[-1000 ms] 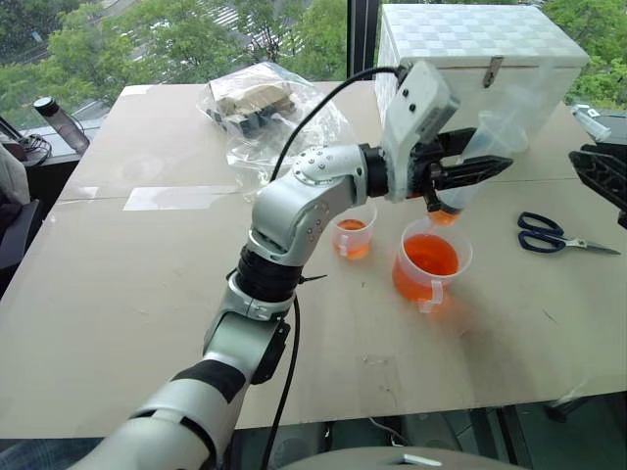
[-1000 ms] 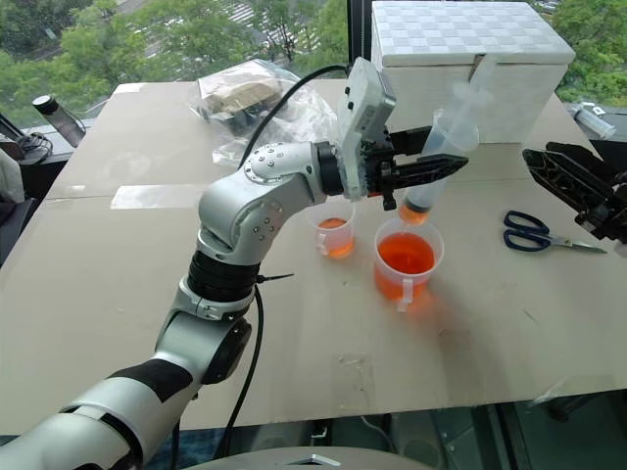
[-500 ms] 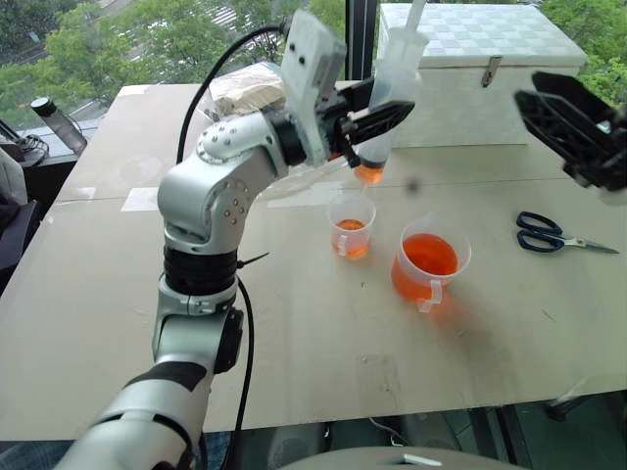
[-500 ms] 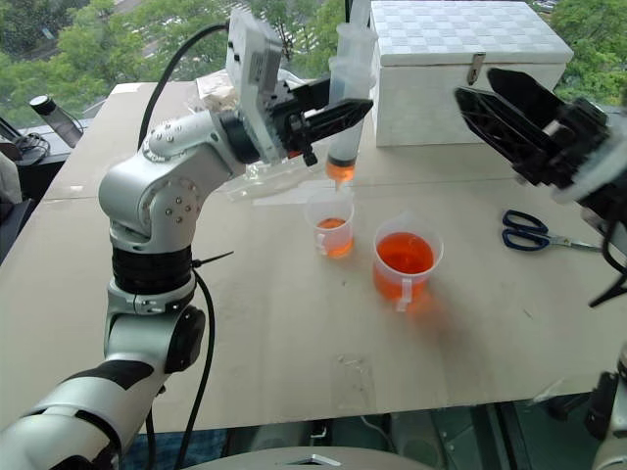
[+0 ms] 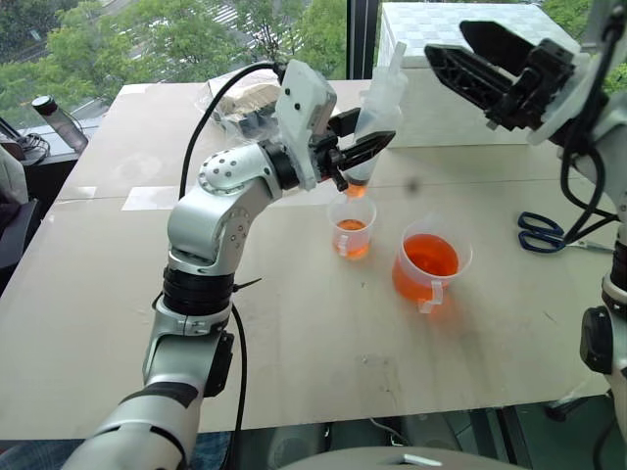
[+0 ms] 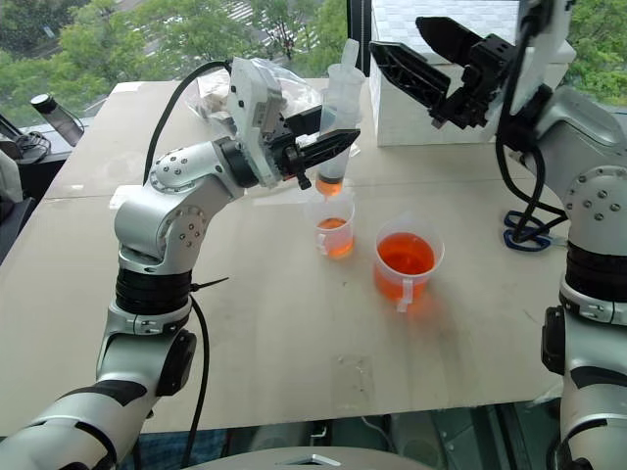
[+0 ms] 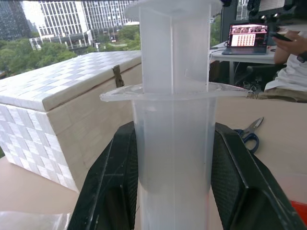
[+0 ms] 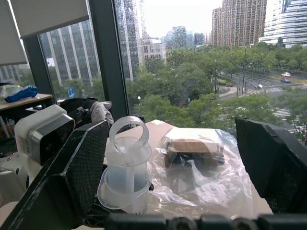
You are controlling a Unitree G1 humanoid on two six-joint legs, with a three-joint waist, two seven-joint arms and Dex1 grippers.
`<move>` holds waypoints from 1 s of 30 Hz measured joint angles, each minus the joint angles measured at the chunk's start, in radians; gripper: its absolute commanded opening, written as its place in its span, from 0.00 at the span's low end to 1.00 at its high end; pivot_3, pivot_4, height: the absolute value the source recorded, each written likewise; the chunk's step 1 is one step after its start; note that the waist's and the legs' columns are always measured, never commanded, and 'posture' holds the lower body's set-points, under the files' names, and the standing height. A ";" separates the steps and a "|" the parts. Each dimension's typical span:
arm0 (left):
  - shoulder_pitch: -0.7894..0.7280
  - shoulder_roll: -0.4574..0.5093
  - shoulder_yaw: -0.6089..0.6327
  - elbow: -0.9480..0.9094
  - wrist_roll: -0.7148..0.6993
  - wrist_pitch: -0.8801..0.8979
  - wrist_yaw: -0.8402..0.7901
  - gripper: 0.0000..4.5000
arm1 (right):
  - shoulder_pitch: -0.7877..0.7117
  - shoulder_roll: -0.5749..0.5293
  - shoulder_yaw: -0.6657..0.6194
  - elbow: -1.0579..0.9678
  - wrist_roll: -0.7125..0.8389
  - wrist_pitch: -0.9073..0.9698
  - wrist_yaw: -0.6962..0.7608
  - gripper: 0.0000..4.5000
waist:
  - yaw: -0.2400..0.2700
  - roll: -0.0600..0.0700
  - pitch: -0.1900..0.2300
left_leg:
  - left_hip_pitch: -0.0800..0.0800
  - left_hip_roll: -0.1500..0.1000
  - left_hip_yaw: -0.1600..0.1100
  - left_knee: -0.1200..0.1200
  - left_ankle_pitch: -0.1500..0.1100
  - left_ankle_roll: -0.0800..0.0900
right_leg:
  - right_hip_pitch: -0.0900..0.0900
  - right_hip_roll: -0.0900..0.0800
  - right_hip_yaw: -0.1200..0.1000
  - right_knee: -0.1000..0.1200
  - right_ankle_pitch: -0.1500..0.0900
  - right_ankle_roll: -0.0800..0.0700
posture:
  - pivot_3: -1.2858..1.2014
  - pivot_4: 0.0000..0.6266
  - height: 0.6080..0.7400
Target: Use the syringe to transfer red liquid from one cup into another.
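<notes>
With the syringe [image 6: 338, 122] being pinched by the left gripper [image 6: 328, 147] just above the smaller cup [image 6: 333, 227], spillage is being risked if the spread right gripper [image 6: 416, 54] knocks the plunger off-axis.

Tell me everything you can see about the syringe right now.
The syringe is a large clear plastic barrel with a flat flange and a white plunger drawn partly out at the top. Its short tip glows orange-red with liquid. It stands near upright, top leaning slightly away, clamped round the barrel by the left gripper, whose black fingers press both sides. The tip hangs just above the smaller cup, apart from it. The right gripper, open, sits by the plunger top without touching.
</notes>
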 measured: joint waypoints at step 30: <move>0.056 -0.019 0.019 0.000 -0.006 -0.021 0.001 0.32 | -0.104 0.172 0.060 0.126 -0.203 0.060 0.140 0.02 | -0.001 0.000 0.000 | 0.000 0.000 0.000 -0.001 0.000 0.000 | 0.000 0.000 -0.001 0.001 0.000 0.000 | 0.52 0.24 1.00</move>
